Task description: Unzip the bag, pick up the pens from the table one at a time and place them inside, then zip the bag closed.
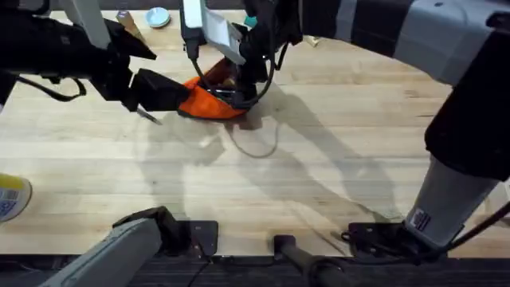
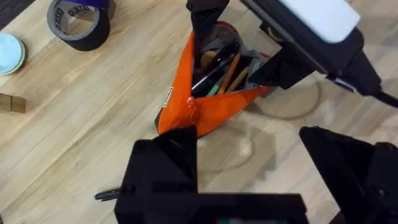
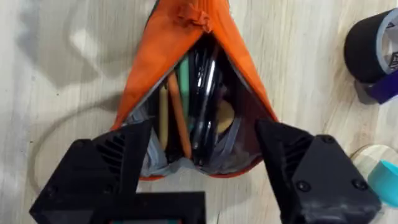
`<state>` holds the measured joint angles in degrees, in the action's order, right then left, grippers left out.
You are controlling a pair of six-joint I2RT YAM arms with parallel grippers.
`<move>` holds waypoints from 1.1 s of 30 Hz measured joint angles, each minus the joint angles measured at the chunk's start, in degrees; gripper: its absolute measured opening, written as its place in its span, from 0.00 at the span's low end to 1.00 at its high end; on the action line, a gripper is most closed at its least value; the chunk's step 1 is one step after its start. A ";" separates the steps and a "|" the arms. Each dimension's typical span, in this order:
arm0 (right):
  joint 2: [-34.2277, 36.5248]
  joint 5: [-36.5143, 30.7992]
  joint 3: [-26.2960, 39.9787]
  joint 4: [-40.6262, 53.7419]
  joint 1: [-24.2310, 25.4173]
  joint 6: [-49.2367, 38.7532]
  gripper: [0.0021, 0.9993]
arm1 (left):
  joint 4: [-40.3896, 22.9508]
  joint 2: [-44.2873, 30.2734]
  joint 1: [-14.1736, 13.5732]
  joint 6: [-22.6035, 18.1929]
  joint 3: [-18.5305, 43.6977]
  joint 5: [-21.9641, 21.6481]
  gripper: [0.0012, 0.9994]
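Bag (image 3: 186, 74) sits unzipped on table (image 1: 319, 175), far-centre, w/ pens (image 3: 205, 99) already inside. Right gripper (image 3: 199, 180) fingers spread over its mouth; left gripper (image 2: 249, 180) open beside it, empty. Putting in the pen still on the table, then zipping shut, looks like what's left.

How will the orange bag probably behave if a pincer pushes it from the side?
The bag is soft fabric, open and sagging wide, so it will probably fold rather than slide as one piece. The pens and pencils inside may stiffen it lengthwise. Its smooth cloth could slip on the wooden table.
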<state>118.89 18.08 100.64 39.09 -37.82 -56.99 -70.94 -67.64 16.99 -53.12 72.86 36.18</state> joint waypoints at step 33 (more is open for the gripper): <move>-11.07 -9.16 1.73 3.23 0.13 21.47 1.00 | 3.94 -0.02 0.65 3.49 0.00 -1.45 0.99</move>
<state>107.82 8.93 102.37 42.32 -37.69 -35.52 -67.00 -67.66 17.64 -49.63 72.86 34.73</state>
